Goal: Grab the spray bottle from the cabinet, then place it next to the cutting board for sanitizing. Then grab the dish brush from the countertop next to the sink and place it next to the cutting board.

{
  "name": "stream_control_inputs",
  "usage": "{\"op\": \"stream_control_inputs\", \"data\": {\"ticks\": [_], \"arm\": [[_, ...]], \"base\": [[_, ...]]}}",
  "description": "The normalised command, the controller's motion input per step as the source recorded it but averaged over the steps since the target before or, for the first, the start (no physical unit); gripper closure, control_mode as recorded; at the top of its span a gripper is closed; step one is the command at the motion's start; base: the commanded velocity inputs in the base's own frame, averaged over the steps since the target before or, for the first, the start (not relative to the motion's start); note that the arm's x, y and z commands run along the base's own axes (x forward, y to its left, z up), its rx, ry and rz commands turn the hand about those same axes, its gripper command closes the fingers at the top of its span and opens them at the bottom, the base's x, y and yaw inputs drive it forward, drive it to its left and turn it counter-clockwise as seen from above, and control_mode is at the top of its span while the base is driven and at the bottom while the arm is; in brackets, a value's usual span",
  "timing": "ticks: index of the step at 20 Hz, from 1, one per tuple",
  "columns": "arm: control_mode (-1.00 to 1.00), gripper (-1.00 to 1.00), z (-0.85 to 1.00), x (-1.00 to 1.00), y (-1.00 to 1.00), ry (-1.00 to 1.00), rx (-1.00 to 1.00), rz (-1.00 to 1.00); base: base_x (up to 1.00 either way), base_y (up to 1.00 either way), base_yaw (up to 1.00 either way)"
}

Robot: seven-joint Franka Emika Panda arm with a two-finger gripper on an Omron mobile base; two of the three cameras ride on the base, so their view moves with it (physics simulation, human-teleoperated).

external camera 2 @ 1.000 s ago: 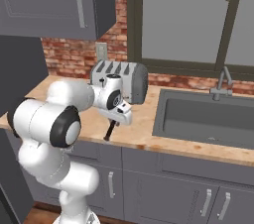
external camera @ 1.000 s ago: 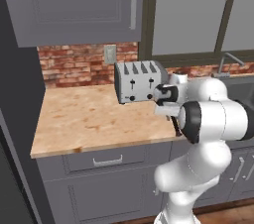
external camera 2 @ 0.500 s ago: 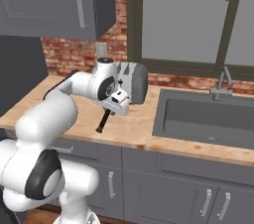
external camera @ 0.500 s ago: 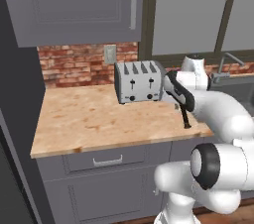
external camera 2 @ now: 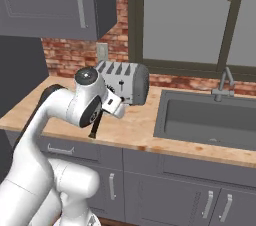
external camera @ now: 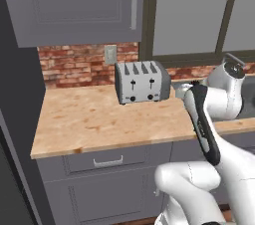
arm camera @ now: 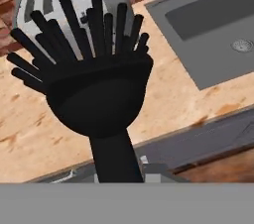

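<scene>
fingers clamped on black dish brush, toaster just behind, sink alongside, above countertop

A toaster is sitting on the countertop against the brick wall, left of the sink. The dish brush is hanging before the toaster, below the cabinet.

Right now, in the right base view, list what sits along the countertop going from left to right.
Dish brush hanging from the end effector → toaster → sink → faucet.
</scene>
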Motion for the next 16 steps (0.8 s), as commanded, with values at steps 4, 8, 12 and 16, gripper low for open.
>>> {"op": "stream_control_inputs", "data": {"ticks": [4,8,12,16], "arm": [[-1.00,1.00,0.56,-0.42,0.11,-0.41,0.01,0.00],[-1.00,1.00,0.73,-0.28,0.14,-0.20,0.02,0.00],[-1.00,1.00,0.79,-0.21,0.02,-0.18,0.01,0.00],[-1.00,1.00,0.58,-0.26,0.00,-0.10,0.04,0.00]], "base": [[0.00,0.00,0.00],[0.00,0.00,0.00],[0.00,0.00,0.00],[0.00,0.00,0.00]]}}
